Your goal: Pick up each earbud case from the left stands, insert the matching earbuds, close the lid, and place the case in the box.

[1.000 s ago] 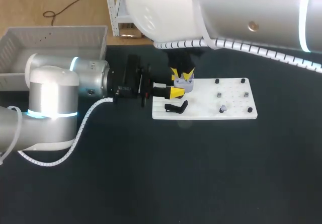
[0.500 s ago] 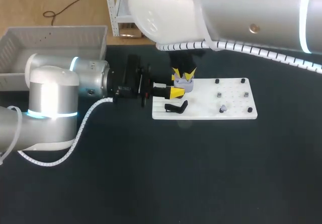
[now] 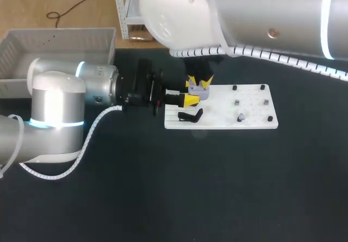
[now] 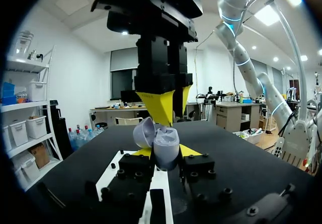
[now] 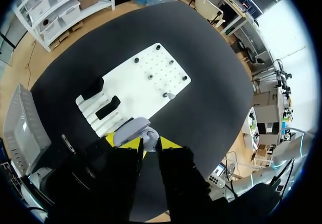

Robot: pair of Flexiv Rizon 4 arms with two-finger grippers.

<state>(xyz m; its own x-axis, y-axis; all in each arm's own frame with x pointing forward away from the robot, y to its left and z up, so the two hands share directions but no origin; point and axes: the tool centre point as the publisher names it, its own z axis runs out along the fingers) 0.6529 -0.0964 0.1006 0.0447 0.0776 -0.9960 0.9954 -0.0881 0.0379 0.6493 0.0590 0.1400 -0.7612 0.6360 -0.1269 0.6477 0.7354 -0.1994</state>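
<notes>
left gripper [image 4: 166,152] pinching earbud case [image 4: 165,141], lid open, mouth up; your right gripper [image 4: 170,109] hangs straight above it, can't tell its grip

MATERIALS: The table [image 3: 217,193] is matt black, and the board [image 3: 253,121] is smooth white plastic. The lilac case [image 4: 165,144] shines like glossy plastic. The left arm [image 3: 57,98] and right arm [image 3: 261,13] wear polished silver-white shells (their hoses [image 3: 97,124] are ribbed plastic). The box [image 3: 60,39] is pale, perforated plastic.
</notes>
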